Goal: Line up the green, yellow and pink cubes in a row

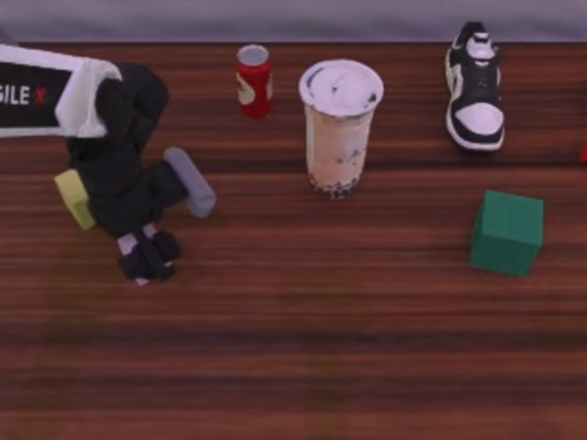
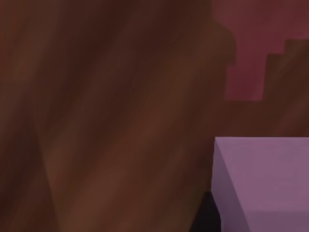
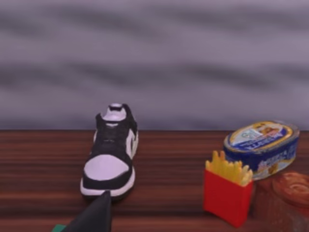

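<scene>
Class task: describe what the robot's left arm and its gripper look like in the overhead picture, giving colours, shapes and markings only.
The left arm has a white boxy segment with a black panel bearing white letters "GILE" and a red mark. Beyond it come bulky, rounded black segments and a grey cylindrical piece. The left gripper is black. The right arm is not visible in the top view.

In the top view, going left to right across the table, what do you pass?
yellow cube → left end effector → red can → bubble tea cup → sneaker → green cube
</scene>
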You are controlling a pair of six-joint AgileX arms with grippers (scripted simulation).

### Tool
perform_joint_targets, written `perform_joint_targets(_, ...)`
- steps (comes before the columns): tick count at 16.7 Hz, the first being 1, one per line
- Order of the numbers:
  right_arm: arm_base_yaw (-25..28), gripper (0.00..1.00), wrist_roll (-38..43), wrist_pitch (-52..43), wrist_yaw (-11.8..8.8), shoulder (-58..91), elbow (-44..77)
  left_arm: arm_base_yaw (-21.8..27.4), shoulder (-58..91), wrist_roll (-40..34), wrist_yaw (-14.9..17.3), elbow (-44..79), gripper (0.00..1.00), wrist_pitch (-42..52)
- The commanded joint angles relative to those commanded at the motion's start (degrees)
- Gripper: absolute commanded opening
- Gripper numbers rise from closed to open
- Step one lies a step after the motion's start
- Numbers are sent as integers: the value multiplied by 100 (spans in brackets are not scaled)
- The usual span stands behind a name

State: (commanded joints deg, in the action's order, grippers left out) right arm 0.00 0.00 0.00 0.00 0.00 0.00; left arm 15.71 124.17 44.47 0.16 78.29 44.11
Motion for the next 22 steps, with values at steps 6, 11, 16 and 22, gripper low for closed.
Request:
perform_joint_targets(6, 0, 100, 0, 0, 0, 0, 0, 1, -220, -75, 95, 41, 0, 159)
perform_joint_targets(11, 0, 100, 0, 0, 0, 0, 0, -42, -473, -68, 96, 448, 0, 826)
perform_joint_targets(16, 0, 100, 0, 0, 0, 0, 0, -106, -808, -90, 90, 850, 0, 1556)
perform_joint_targets(22, 0, 100, 0, 0, 0, 0, 0, 137, -636, -85, 87, 1050, 0, 1655)
